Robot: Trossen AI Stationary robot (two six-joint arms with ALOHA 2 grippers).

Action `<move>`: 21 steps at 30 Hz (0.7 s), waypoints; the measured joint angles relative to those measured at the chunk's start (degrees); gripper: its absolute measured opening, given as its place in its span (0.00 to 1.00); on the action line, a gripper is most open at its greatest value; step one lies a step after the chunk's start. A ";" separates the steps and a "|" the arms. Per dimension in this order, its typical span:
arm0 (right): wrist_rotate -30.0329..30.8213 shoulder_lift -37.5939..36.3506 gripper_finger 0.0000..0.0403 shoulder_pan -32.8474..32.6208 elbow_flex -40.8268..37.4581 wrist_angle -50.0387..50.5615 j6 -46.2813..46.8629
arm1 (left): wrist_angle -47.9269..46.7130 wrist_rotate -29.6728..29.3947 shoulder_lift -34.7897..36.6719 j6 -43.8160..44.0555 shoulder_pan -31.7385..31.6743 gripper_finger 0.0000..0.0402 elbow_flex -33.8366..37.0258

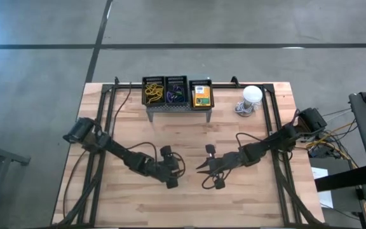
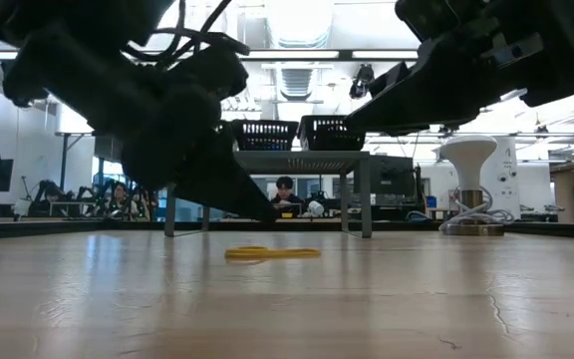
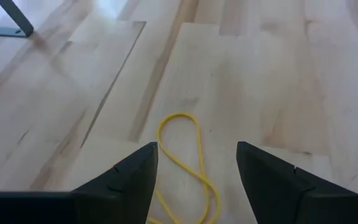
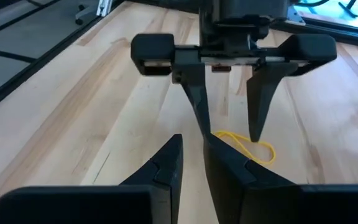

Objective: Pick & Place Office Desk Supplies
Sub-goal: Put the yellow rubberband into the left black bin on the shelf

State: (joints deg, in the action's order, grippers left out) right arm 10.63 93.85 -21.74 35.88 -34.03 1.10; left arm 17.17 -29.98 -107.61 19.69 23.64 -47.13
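High view: left gripper (image 1: 178,166) low over the wooden table (image 1: 246,197) left of centre, right gripper (image 1: 203,166) facing it from the right, tips near each other. The band between them cannot be made out from here.

Left wrist view: left fingers (image 3: 129,174) spread wide, nothing between the pads. A yellow rubber band (image 3: 188,158) lies flat on the boards in the gap, a long loop; its near end is cut off by the frame edge.

Low view: the band (image 2: 272,253) reads as a thin yellow sliver on the table, mid-frame. Both arms are dark masses overhead, fingertips hard to separate from the background.

Right wrist view: right gripper (image 4: 191,163) parted by a narrow gap, empty. The left gripper (image 4: 229,121) hangs ahead, tips pointing down, one just beside the band (image 4: 247,144); touching or apart, cannot tell. Part of the loop is hidden behind the right finger.

At the far edge, a grey stand (image 1: 176,107) carries three black baskets (image 1: 175,91): yellow bands (image 1: 153,93) left, a dark tangle middle (colours unclear), a yellow-green box (image 1: 201,94) right. White dome (image 1: 251,95) further right.
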 joint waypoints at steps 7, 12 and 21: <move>-0.02 -2.60 0.13 -0.19 -0.03 4.45 1.89 | 1.44 0.80 -0.22 2.40 0.48 0.55 1.50; -0.07 -2.57 0.13 -1.78 -1.81 5.40 3.31 | 0.31 4.31 -0.22 1.01 1.95 0.54 1.50; 4.53 -1.56 0.13 -2.02 -3.97 0.65 3.26 | 1.65 4.25 -0.22 8.21 0.51 0.54 3.35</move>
State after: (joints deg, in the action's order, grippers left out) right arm 15.15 92.29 -23.75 31.90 -33.38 4.36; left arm 18.82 -25.73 -107.83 27.90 24.15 -43.78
